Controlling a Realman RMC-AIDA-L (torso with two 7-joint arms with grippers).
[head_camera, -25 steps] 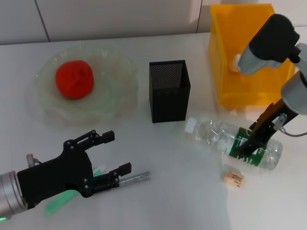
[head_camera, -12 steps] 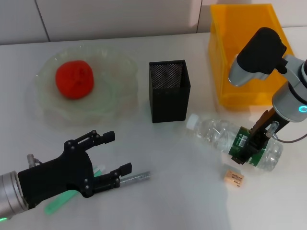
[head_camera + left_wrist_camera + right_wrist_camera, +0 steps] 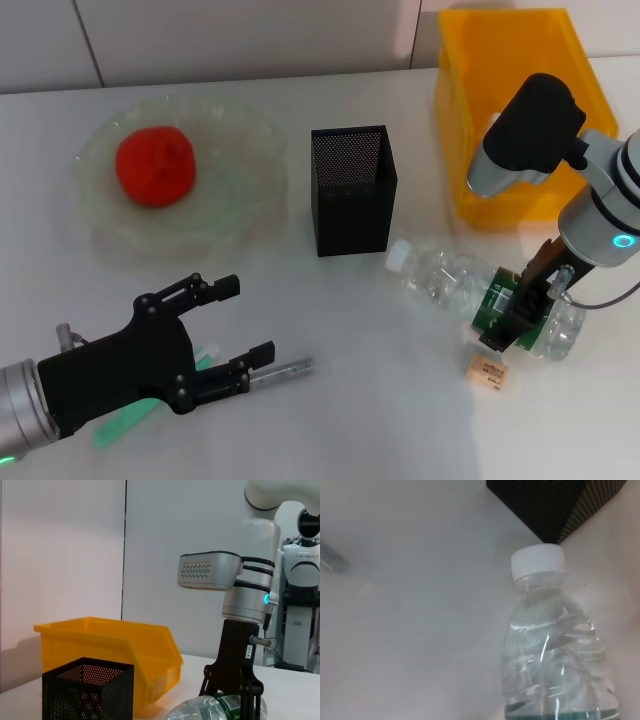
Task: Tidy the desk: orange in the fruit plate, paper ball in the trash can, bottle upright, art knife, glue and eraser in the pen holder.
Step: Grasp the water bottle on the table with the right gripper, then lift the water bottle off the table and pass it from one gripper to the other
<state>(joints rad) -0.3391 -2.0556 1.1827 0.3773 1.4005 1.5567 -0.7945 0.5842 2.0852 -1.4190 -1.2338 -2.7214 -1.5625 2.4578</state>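
Two hands are in your head view: the right hand (image 3: 512, 318) sits at about 4 o'clock, its black fingers open around the green-labelled middle of the clear plastic water bottle (image 3: 455, 283), which lies on its side on the white worktop (image 3: 380, 400) with its white cap pointing toward 10 o'clock, at the square black mesh pen holder (image 3: 351, 190). Your left hand (image 3: 242, 325) hovers low at 7 o'clock with its fingers spread apart, gripping nothing. Just under and beside it lie the slim grey metallic art knife (image 3: 285, 371), poking out toward 3 o'clock, and the bright green glue stick (image 3: 125, 422), mostly hidden by the arm. You can see the tiny beige eraser (image 3: 487, 370) lying on the worktop just beside the bottle, on its 6 o'clock side. The red-orange fruit (image 3: 154, 166) rests in the pale green scalloped glass plate (image 3: 245, 150) at 10 o'clock. The translucent yellow-orange bin (image 3: 500, 60) stands at 1 o'clock, partly behind the right arm.
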